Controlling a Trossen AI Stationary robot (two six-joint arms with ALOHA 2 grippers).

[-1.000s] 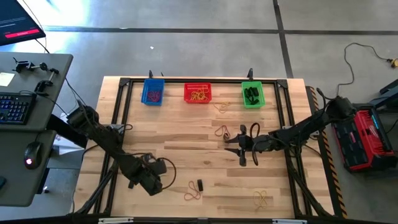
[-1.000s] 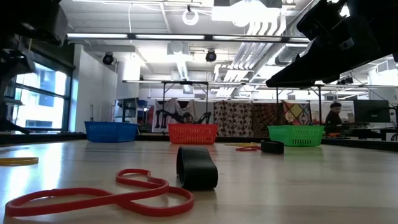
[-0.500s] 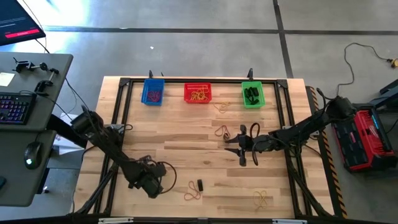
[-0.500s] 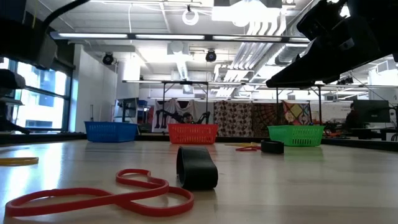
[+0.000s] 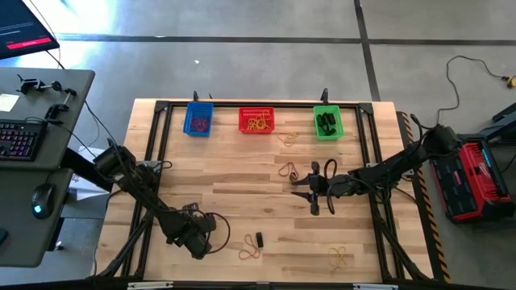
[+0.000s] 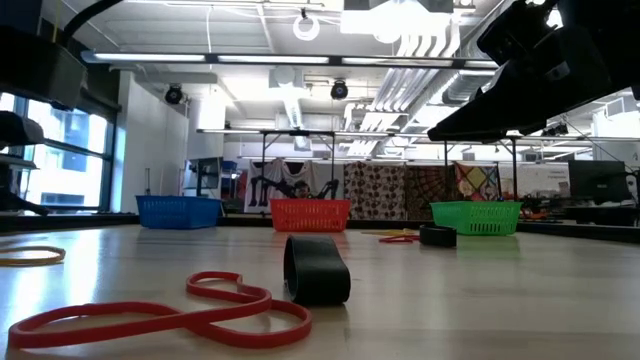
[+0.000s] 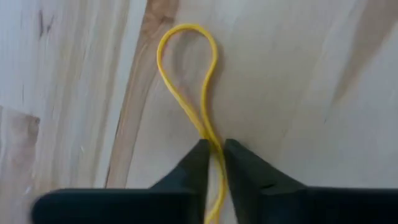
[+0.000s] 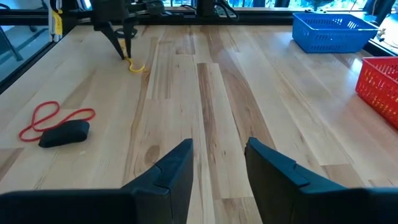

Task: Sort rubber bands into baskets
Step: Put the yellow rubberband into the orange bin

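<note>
Down at the near left of the pale wooden plank table (image 5: 242, 173), the left gripper (image 7: 213, 155) has its two dark wedge-shaped fingertips pressed almost together on a thin yellow rubber band (image 7: 186, 74), pinching the strand where it crosses so that a smooth teardrop loop lies flat on the grain beyond the tips. From the right wrist view the same gripper shows far off with the yellow band (image 8: 135, 66) at its tips. The right gripper (image 5: 313, 196) hovers over the middle-right of the table with its blocky dark fingers (image 8: 168, 174) spread apart and nothing between them. Near the front edge lies a short thick black band (image 6: 316, 270), standing on edge as a squat oval, just beside a thin red band (image 6: 170, 315) twisted into a figure-eight. More thin loops lie scattered: a tan one (image 5: 340, 257) at the near right and orange ones (image 5: 287, 170) near the centre. Along the far edge stand three small mesh plastic baskets, well apart: the blue basket (image 5: 198, 119) on the left, the red basket (image 5: 256, 121) in the middle holding yellowish bands, and the green basket (image 5: 326, 122) on the right holding dark thick ones.
</note>
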